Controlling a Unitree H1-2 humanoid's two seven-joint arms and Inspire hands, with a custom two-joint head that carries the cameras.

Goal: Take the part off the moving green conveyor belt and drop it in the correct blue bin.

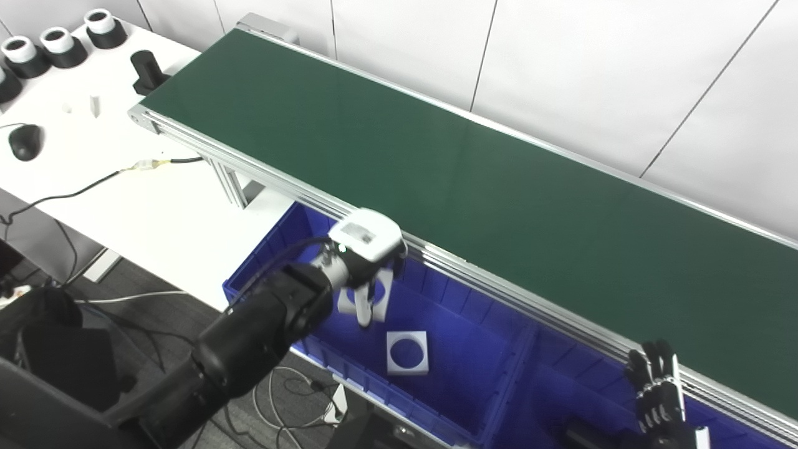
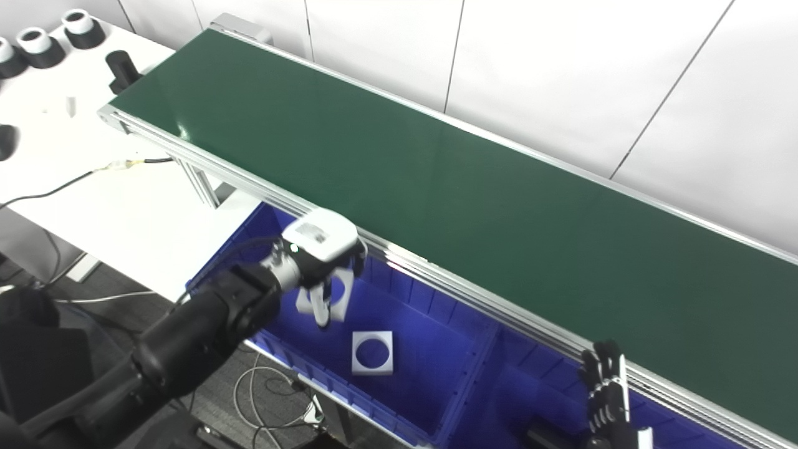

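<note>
Part (image 1: 374,293) held by left robot hand (image 1: 368,249) over bin (image 1: 461,312).

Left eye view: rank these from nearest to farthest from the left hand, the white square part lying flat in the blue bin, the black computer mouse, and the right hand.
1. White square part, just below-right of the left hand.
2. Right hand, far right by the belt rail.
3. Black computer mouse, far left on the table.

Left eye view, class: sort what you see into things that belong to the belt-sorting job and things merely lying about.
Job:
green conveyor belt
blue bin
white square part in left robot hand
second white part lying in bin
right robot hand

Lying about:
black-and-white cylinders
computer mouse
cable
</note>
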